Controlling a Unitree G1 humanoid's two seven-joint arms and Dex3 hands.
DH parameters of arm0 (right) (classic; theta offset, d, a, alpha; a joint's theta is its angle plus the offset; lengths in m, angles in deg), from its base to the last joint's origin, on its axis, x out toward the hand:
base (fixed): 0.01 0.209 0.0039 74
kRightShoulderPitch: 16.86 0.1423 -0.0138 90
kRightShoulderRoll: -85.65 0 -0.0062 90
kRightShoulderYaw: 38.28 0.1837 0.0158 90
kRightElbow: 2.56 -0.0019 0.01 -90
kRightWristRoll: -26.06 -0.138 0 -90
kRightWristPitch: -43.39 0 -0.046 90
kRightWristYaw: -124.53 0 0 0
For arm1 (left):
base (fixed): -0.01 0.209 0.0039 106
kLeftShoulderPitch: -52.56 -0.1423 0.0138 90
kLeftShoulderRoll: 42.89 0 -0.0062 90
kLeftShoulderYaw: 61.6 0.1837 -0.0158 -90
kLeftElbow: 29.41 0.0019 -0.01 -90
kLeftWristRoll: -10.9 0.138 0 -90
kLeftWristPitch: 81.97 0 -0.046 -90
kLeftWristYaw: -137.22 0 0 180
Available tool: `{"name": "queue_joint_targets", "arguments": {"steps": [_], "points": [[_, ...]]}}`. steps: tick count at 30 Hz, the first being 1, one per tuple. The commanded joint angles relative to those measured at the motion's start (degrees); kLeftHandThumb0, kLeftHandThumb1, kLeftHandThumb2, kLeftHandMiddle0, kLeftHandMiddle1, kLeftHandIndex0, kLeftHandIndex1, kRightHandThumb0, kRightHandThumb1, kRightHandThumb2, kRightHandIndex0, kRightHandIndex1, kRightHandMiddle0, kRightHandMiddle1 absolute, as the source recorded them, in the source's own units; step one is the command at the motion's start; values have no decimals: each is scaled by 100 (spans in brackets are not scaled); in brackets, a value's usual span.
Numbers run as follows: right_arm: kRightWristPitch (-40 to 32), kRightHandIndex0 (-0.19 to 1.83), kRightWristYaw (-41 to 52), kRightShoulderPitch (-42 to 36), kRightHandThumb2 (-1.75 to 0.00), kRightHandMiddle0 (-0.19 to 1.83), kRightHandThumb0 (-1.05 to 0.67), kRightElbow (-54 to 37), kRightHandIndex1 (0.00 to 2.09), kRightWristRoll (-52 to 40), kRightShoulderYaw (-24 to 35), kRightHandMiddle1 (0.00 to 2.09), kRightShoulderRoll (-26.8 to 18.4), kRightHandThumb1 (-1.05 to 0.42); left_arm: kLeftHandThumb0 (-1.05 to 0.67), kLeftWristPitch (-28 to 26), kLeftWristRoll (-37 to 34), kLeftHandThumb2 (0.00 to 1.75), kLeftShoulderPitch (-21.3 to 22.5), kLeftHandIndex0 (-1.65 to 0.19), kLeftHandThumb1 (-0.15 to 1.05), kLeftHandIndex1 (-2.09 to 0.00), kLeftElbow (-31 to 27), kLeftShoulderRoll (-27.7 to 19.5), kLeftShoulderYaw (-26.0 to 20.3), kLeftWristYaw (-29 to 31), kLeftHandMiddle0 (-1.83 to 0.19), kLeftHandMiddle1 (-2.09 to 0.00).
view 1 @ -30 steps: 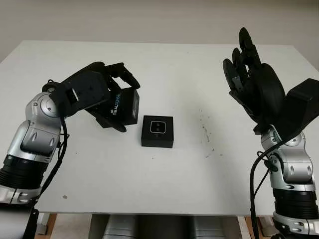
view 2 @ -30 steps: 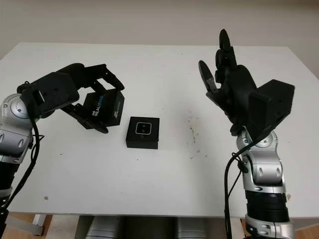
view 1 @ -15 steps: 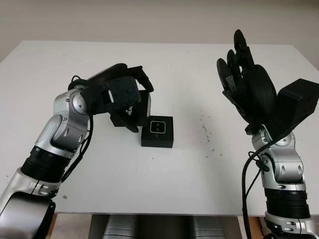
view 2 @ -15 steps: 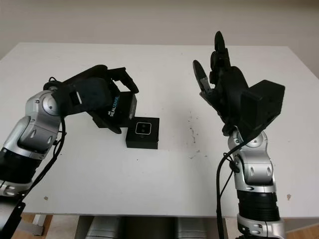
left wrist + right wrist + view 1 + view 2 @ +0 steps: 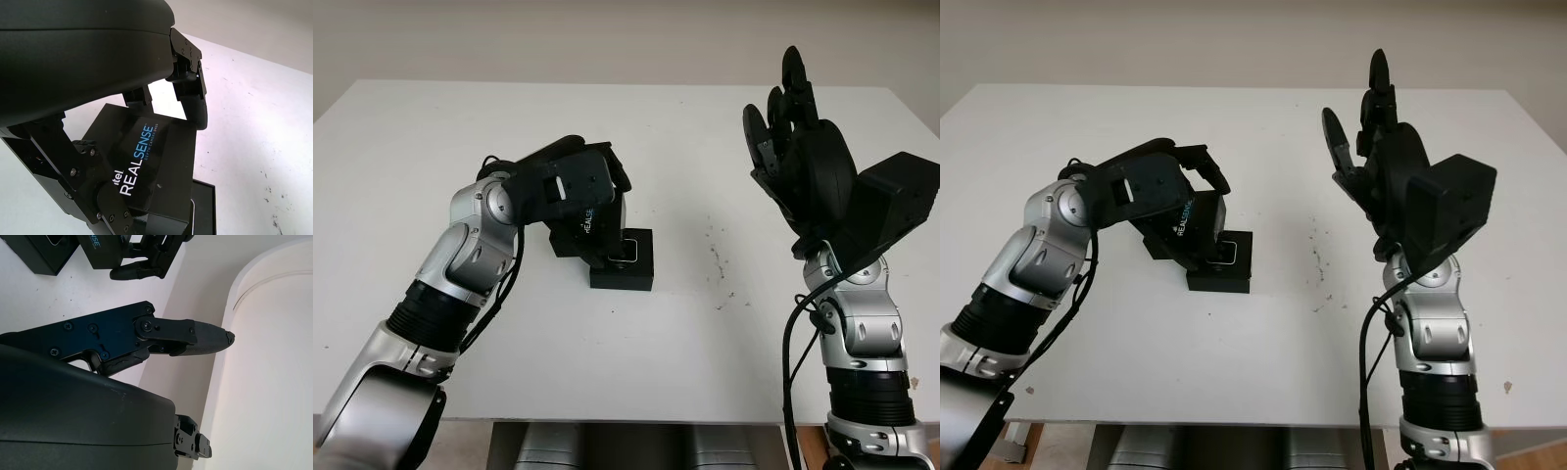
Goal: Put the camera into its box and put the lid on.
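- We count one white table (image 5: 607, 372).
- We count one black box (image 5: 628, 262) on it, with one camera (image 5: 632, 251) inside.
- We count one black lid (image 5: 156, 166) with the words "REALSENSE" on it.
- We count two black robot hands: the left hand (image 5: 570, 188), with its fingers wrapped around the lid, and the right hand (image 5: 803, 162), up in the air with nothing in it.

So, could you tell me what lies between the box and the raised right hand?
Bare white table, faintly speckled, separates the box from the right hand, as the left eye view shows.
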Motion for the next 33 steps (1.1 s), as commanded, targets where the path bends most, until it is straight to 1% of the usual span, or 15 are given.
{"name": "queue_joint_targets", "arguments": {"steps": [1,7,15,23,30,33], "points": [[114,-19,9,127,-44,-19,-71,40,0,-13,-4,0,26,-105,-10,-46,0,5,167,-41,92,-132,19,50,32,42,-51,-128],[158,-19,-16,177,-43,-19,-71,105,0,-15,2,0,71,-105,-9,81,-36,5,157,-42,91,-137,39,116,44,3,-51,-136],[162,-19,-17,197,-42,-19,-72,128,0,40,-7,0,68,-105,-9,289,39,5,138,-42,91,-143,-24,134,125,-7,-50,-137],[267,-19,-22,235,-41,-19,-73,237,0,63,-22,0,100,-105,-11,83,163,6,217,-40,93,-146,-119,262,207,116,-51,-140],[328,-19,-30,220,-42,-19,-72,254,0,59,-19,0,113,-105,-11,221,214,5,143,-39,93,-143,-177,272,271,150,-55,-137],[388,-19,-24,215,-41,-19,-72,290,0,25,1,0,125,-105,-12,183,245,5,110,-39,93,-142,-173,285,293,161,-54,-137]]}}
